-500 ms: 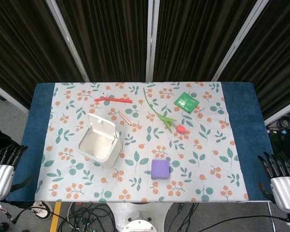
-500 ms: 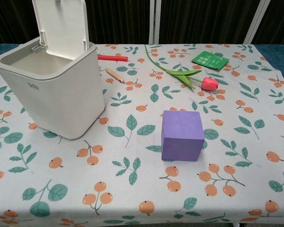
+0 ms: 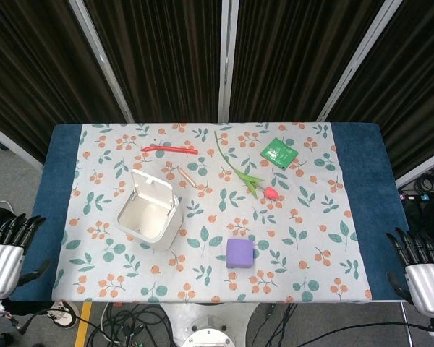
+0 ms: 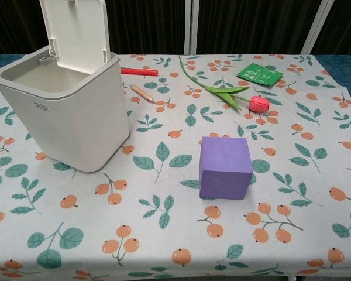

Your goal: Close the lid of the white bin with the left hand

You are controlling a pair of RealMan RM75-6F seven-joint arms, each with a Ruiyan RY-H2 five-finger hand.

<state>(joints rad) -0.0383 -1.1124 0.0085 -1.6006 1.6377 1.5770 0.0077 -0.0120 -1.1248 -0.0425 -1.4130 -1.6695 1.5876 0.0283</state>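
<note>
The white bin [image 3: 147, 218] [image 4: 67, 116] stands on the left part of the table, and its lid [image 3: 154, 191] [image 4: 77, 27] is raised upright at the far side. Nothing lies inside it that I can see. My left hand [image 3: 6, 253] hangs beside the table's near left corner, fingers spread, holding nothing, well left of the bin. Off the near right corner is my right hand [image 3: 422, 272], also with fingers spread and empty. Neither hand shows in the chest view.
A purple cube [image 3: 240, 253] [image 4: 224, 167] sits near the front middle. A tulip [image 3: 246, 176] [image 4: 234, 96], a green packet [image 3: 279, 152], a red pen [image 3: 169, 150] and a pencil [image 3: 186, 177] lie behind the bin on the floral cloth [image 3: 304, 238].
My left hand has shifted slightly right and up toward the table's edge. The bin, its lid and the right hand are unchanged.
</note>
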